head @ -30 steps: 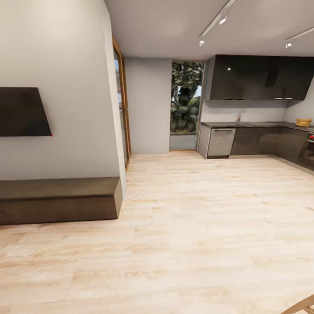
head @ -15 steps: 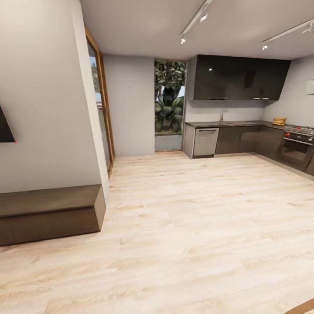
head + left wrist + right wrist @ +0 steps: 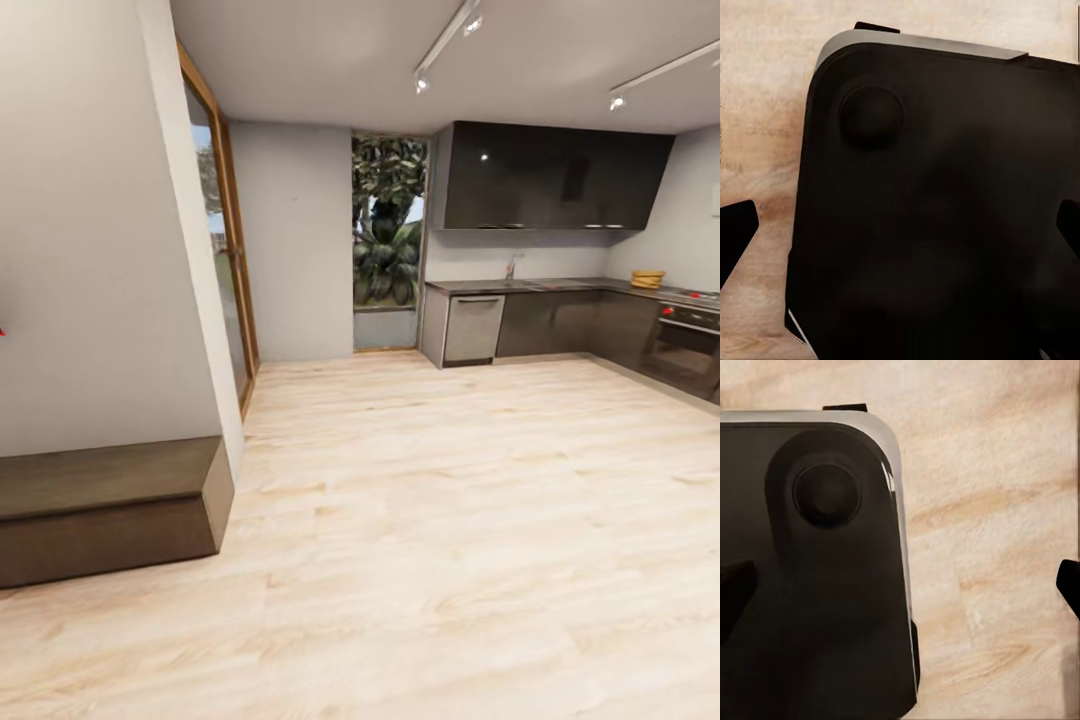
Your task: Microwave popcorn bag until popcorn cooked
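From the head view, the popcorn bag point(image 3: 647, 278) sits far off on the countertop point(image 3: 560, 285), beside the hob point(image 3: 695, 294); I judge the robot should drive across the open wooden floor point(image 3: 450, 520), keeping away from the low bench point(image 3: 100, 505). In both wrist views, the fingers are apart and empty over the robot's dark base point(image 3: 937, 225).

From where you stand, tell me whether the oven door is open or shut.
Shut. The oven at the right end of the kitchen run shows its dark door flush with the front, handle bar across the top.
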